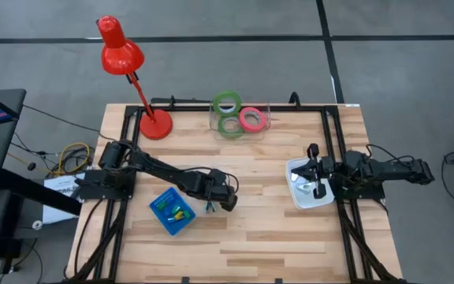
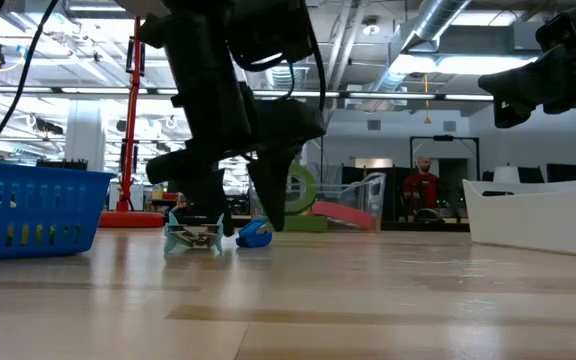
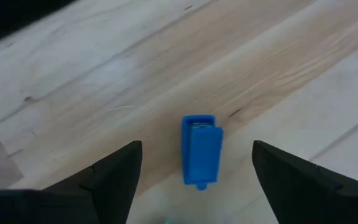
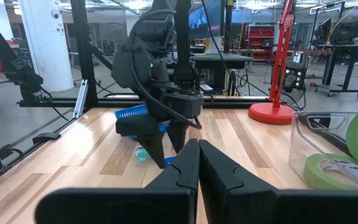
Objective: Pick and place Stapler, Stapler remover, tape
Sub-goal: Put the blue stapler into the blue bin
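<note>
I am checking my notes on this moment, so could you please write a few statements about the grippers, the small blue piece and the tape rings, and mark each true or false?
1. The left gripper is open above a small blue plastic piece lying on the wooden table. True.
2. The small blue plastic piece is clamped between the left gripper's fingers. False: it lies on the table, apart from both fingers.
3. The right gripper is shut. True.
4. The three flat tape rings sit in the blue basket. False: they are in a clear container at the table's far edge.
5. The right gripper holds a tape ring. False: it holds nothing, over the white tray.
</note>
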### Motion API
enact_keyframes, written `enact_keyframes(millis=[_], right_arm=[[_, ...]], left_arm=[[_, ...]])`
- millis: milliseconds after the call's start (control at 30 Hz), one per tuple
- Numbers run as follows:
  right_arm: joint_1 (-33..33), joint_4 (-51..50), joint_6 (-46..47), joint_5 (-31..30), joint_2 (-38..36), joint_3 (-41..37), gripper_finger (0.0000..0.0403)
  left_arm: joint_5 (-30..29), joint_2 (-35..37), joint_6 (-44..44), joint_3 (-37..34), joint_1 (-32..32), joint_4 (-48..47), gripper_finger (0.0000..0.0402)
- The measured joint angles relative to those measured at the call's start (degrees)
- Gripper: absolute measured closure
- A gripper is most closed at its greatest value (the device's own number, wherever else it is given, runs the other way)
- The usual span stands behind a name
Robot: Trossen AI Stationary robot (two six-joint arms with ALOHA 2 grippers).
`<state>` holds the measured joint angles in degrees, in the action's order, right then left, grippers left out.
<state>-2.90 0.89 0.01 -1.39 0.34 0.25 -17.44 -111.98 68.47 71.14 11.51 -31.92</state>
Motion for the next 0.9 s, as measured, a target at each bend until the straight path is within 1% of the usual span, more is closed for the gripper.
enact_keyframes(millis=[267, 667, 767, 900], right_arm=[[0.0, 0.0, 0.0, 0.0, 0.0, 0.0, 0.0403], [0.0, 0.0, 0.0, 0.0, 0.0, 0.0, 0.0403], [0.0, 0.0, 0.0, 0.0, 0.0, 0.0, 0.0403], [0.0, 0.0, 0.0, 0.0, 0.0, 0.0, 0.0403]], left_arm=[[1.1, 0.0, 0.0, -1.6, 0.0, 0.4, 0.0162], [1.2, 0.0, -0.3, -1.6, 0.0, 1.6, 0.0272], [1.2, 0.0, -0.4, -1.6, 0.0, 1.8, 0.0290], [1.2, 0.0, -0.4, -1.6, 0.0, 2.0, 0.0306]])
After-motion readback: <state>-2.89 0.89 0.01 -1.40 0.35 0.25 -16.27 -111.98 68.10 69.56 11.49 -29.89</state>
